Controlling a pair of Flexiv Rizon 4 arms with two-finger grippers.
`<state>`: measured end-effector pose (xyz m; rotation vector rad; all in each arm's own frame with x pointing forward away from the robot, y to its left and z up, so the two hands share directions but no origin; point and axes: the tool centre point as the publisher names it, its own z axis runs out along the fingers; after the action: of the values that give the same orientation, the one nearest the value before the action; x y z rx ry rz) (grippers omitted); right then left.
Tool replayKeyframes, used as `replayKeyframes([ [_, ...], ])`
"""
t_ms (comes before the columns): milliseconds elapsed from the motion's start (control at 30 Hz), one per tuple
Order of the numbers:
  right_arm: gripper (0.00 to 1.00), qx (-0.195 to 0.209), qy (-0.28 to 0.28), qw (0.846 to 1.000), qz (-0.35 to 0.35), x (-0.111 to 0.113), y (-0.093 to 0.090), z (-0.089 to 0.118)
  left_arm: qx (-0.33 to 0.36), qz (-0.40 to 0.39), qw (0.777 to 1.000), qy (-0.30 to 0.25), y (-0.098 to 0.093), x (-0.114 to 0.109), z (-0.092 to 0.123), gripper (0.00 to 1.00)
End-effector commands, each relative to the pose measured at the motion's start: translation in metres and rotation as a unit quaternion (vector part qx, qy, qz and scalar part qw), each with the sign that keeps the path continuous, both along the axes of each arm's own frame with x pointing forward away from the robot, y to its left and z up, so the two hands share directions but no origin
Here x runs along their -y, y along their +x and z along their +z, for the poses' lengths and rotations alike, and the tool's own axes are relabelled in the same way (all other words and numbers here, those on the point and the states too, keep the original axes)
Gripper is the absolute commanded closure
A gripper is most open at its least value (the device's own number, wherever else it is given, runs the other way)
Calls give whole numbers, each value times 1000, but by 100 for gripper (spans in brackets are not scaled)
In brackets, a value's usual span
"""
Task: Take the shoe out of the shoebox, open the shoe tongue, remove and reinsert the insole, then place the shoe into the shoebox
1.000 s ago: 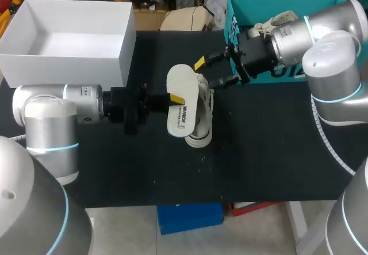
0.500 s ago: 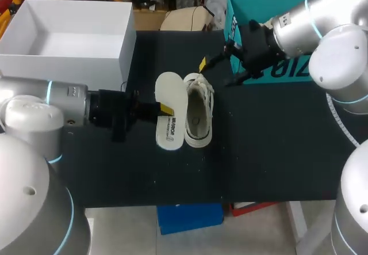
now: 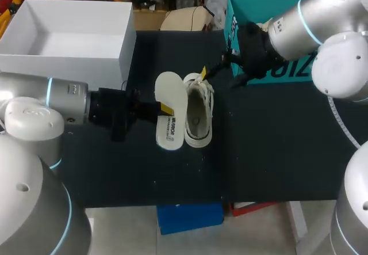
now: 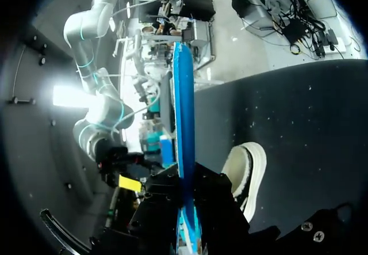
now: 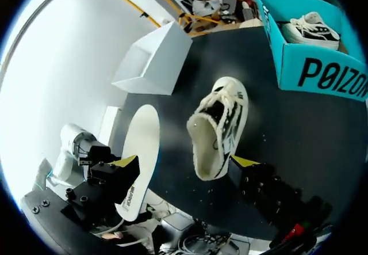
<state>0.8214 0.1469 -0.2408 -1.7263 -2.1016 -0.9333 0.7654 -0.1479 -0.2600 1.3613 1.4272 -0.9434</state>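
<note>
Head view, frame centre: the left gripper [image 3: 164, 109] clamps a flat cream insole [image 3: 171, 118] just beside the white laced shoe [image 3: 196, 115], upright on the matte black table [image 3: 259, 151]. Up-right of it, the right gripper [image 3: 218, 76] gapes wide, empty. Left wrist view alone shows the insole's blue underside. Right wrist view alone shows a second shoe [image 5: 313, 27] inside the teal shoebox [image 5: 310, 71].

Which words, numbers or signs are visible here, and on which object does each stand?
The teal shoebox bears large dark brand lettering on its side, not spelled out here.
The insole bears small dark print near one end, too small to read.
No other text shows.
</note>
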Motion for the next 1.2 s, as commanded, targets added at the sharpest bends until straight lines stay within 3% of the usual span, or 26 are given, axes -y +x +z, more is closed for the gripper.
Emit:
replayKeyframes([
  [33, 0, 111, -74, 991, -1, 16, -40, 3, 0, -1, 1000, 3, 0, 0, 1, 100],
  [67, 0, 121, -107, 987, -1, 19, -46, 2, 0, -1, 1000, 3, 0, 0, 1, 100],
  [533, 0, 121, -107, 987, -1, 19, -46, 2, 0, -1, 1000, 3, 0, 0, 1, 100],
  [767, 0, 102, -105, 989, -27, 43, -80, -24, 0, -1, 1000, 3, 0, 0, 1, 100],
  [1200, 0, 99, -80, 990, -67, 66, -120, -36, 0, -1, 1000, 3, 0, 0, 1, 100],
])
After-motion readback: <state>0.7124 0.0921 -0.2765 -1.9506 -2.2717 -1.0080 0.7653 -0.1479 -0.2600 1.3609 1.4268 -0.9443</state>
